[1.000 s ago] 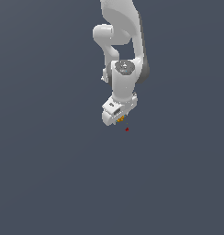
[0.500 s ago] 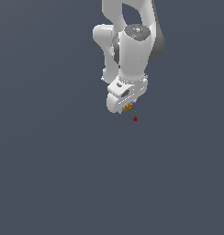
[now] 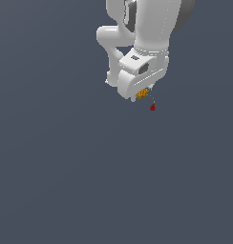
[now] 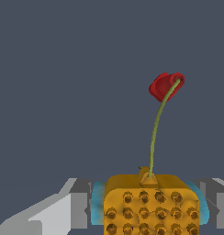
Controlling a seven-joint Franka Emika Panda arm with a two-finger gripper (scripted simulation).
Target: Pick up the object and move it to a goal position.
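The object (image 3: 142, 93) is a tiny orange-yellow speckled lump with a thin green strand ending in a dark red tip (image 3: 152, 107). In the exterior view it sits at the lower end of my white gripper (image 3: 142, 94), held off the floor. In the wrist view the orange studded lump (image 4: 150, 204) sits between my two grey fingers (image 4: 79, 202), with teal bits at both sides, and the green strand rises to the red tip (image 4: 165, 86). The gripper is shut on the object.
A plain dark grey-blue floor (image 3: 66, 181) fills both views. The white arm (image 3: 147, 28) reaches down from the top of the exterior view.
The arm has swung toward the exterior view's right and upward, carrying the object with it. The gripper stays shut on it.
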